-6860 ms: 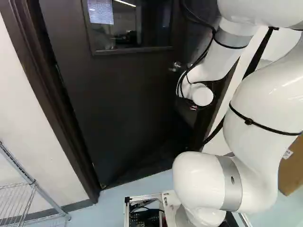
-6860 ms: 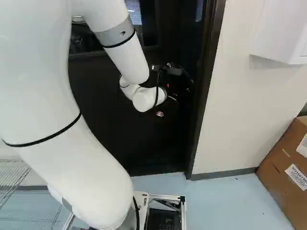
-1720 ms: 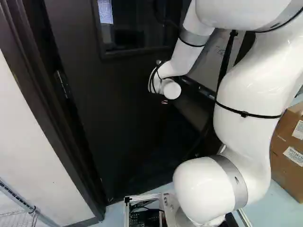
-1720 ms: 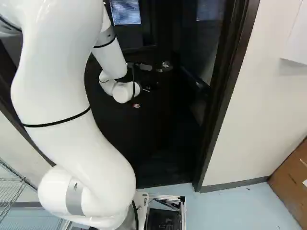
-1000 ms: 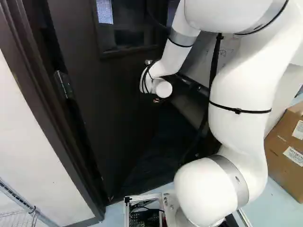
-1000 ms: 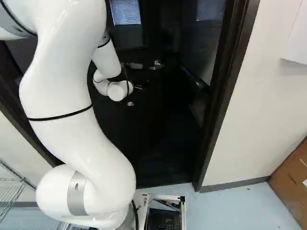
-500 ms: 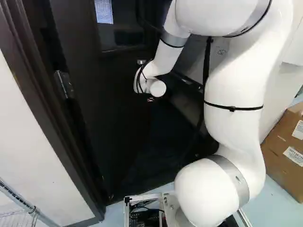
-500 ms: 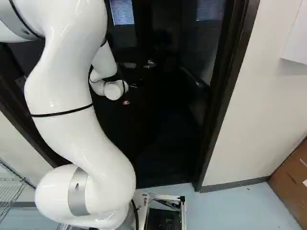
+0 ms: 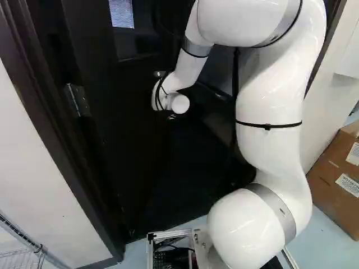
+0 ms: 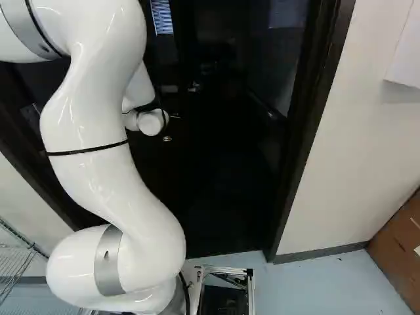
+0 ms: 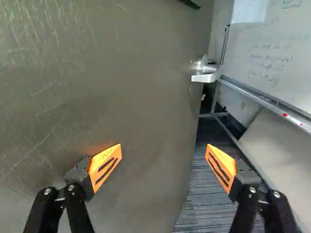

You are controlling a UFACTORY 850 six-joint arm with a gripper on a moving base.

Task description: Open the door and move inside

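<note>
In the right base view my gripper (image 10: 169,89) is small and dark beside the dark door (image 10: 174,177), its fingertips hidden. The wrist view has the gripper (image 11: 164,151) with fingers wide apart and nothing held. One finger lies over the door face (image 11: 116,87), with an orange glow on the surface; whether it touches, I cannot tell. The other finger is past the door's free edge, over the gap. The lever handle (image 11: 208,73) sits ahead of the fingers, near that edge. The door stands partly open, swung away from the base, its hinge (image 9: 77,101) at the left.
Through the gap are dark ribbed flooring (image 11: 206,189) and a whiteboard (image 11: 272,53) with a metal rail. The door frame (image 10: 308,141) rises right of the opening. Cardboard boxes (image 9: 339,174) stand at the right, a wire rack (image 9: 22,259) at the left.
Since the oldest frames the base has moved, shifting the whole scene. More recently the base stays put while the door swings further open and the arm moves leftward with it.
</note>
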